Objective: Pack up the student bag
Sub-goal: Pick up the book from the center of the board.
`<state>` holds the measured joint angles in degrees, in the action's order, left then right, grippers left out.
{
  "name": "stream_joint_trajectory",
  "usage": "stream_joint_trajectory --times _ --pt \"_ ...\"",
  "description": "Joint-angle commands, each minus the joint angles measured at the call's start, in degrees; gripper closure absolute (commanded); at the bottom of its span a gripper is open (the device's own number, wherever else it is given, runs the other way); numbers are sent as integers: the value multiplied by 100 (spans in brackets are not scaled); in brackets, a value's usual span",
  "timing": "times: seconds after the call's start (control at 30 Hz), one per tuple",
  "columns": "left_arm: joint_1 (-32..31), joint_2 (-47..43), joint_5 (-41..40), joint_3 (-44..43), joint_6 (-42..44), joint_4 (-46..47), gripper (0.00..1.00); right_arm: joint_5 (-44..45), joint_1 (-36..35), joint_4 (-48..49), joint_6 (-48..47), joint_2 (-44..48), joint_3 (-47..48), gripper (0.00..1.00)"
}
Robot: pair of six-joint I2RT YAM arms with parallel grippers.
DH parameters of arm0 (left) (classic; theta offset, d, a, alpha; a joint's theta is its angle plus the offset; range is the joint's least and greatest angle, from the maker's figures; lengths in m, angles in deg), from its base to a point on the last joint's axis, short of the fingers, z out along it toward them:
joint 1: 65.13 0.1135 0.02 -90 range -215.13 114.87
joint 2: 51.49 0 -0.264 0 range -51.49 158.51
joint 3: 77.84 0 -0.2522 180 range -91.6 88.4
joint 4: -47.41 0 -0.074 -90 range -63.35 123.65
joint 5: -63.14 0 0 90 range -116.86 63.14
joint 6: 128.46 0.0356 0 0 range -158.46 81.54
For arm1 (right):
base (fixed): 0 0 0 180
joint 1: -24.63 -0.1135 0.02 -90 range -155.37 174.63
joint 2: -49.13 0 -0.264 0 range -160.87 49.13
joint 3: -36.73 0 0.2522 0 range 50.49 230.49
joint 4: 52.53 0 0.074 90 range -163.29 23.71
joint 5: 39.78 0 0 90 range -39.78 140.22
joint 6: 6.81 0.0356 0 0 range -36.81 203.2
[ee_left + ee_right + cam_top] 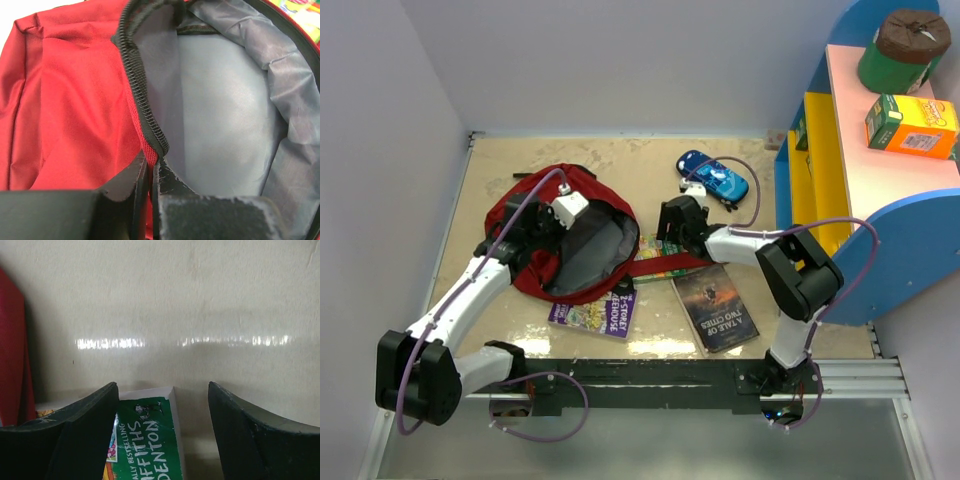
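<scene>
The dark-red student bag (pixel 525 215) lies open on the table at the left, its grey lining (pixel 598 248) showing. My left gripper (pixel 552 222) is shut on the bag's zipper edge (pixel 145 125), pinching the red trim and black teeth between its fingers; the lining (pixel 225 100) fills the right of the left wrist view. My right gripper (pixel 672 232) is open, low over the corner of a green book (pixel 150 440) that lies between its fingers. That green book (pixel 660 260) is partly under a red strap (pixel 665 266).
A purple book (pixel 595 312) lies half under the bag. A dark book (pixel 716 305) lies at the right front. A blue pencil case (pixel 712 177) sits at the back. A coloured shelf (pixel 860 170) with a box and a tin stands at the right.
</scene>
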<state>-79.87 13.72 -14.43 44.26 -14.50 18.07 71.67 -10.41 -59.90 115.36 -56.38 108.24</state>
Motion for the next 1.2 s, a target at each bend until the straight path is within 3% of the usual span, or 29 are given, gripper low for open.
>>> stream_joint_trajectory --times 0.0,0.33,0.47,0.57,0.67,0.7,0.9,1.17 --pt "33 44 93 -33 -33 -7 100 -387 -300 -148 150 592 -493 25" --pt "33 18 137 63 20 -25 100 -519 -565 160 291 488 -651 28" --pt "33 -8 155 116 38 -34 100 -528 -573 336 369 304 -783 39" --pt "33 -17 164 116 55 -51 100 -633 -573 625 431 199 -941 52" --pt "33 -35 155 125 82 -77 100 -774 -573 776 414 58 -968 78" --pt "33 -43 155 125 91 -77 100 -792 -565 784 405 66 -968 99" --pt "33 -105 93 169 143 -77 100 -616 -565 724 300 908 -1004 100" --pt "24 -114 -30 274 20 98 100 -660 -652 -67 1 2368 -292 100"
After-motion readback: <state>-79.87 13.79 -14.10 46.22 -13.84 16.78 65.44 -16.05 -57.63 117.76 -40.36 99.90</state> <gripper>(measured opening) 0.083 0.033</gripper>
